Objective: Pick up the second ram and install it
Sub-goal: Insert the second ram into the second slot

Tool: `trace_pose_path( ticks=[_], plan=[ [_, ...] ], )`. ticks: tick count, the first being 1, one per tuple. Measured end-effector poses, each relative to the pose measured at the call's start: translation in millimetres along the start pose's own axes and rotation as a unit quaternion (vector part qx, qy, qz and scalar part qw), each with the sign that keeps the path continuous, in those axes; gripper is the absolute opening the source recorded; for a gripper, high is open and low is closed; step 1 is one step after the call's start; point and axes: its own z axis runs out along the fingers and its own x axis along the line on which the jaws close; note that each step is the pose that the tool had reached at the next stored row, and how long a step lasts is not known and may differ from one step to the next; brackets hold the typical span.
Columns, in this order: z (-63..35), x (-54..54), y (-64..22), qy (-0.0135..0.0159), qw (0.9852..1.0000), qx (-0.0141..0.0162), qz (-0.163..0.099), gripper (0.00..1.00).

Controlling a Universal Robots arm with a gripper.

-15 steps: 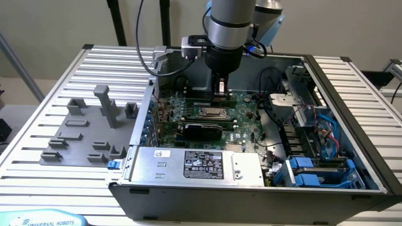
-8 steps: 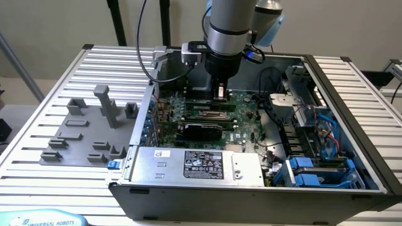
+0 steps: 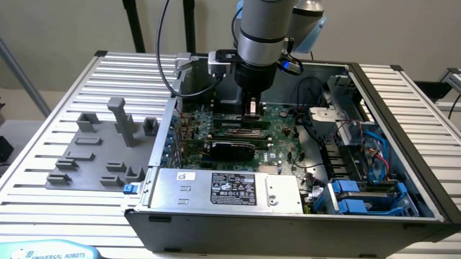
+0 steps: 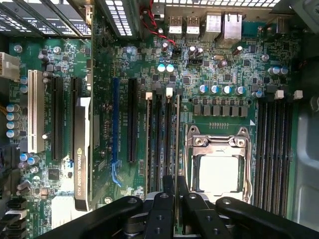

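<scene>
UR arm point(image 3: 263, 32) hangs down into open PC case point(image 3: 288, 226); gripper point(image 3: 252, 109) low over motherboard point(image 4: 124, 59). Landmark = CPU socket point(image 4: 219, 169); shiny cover plate w/ metal latch frame round it.

Wrist view:
- gripper tips just beside the socket; fingers point(image 4: 168, 186) drawn close together, pinching a thin stick seen edge-on = second ram point(image 4: 178, 139); grip looks closed on it
- stick runs lengthwise along DIMM slot bank point(image 4: 162, 144) next to the socket, on the bank's socket-side edge, parallel to the socket's long side; cannot tell whether it sits in a slot or just above one, nor which slot exactly
- similar pale strip point(image 4: 148, 144) at the bank's edge farthest from the socket; cannot tell if it's another stick
- white latches point(image 4: 169, 91) at the bank end away from the gripper
- 2nd DIMM bank point(image 4: 274, 149) on the socket's opposite side; slots black
- graphics card point(image 4: 82, 159) w/ NVIDIA label, beyond the first bank from the socket, well apart; white PCI slot point(image 4: 35, 109) farther still
- capacitor row point(image 4: 222, 89) near the socket's end away from the gripper; rear I/O ports point(image 4: 204, 25) beyond that

Ext view:
- PSU point(image 3: 230, 189) and blue drive caddies point(image 3: 360, 199) inside the case, well apart from gripper
- grey fixture tray point(image 3: 86, 145) outside the case on slatted table point(image 3: 43, 210), at the exterior view's left
</scene>
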Motion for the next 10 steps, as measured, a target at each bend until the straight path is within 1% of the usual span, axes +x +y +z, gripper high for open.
trace_pose_path(
  ticks=[10],
  plan=[
    [1.1, 0.0, -0.1, 0.0003, 1.0000, 0.0001, 0.000, 0.14]
  ],
)
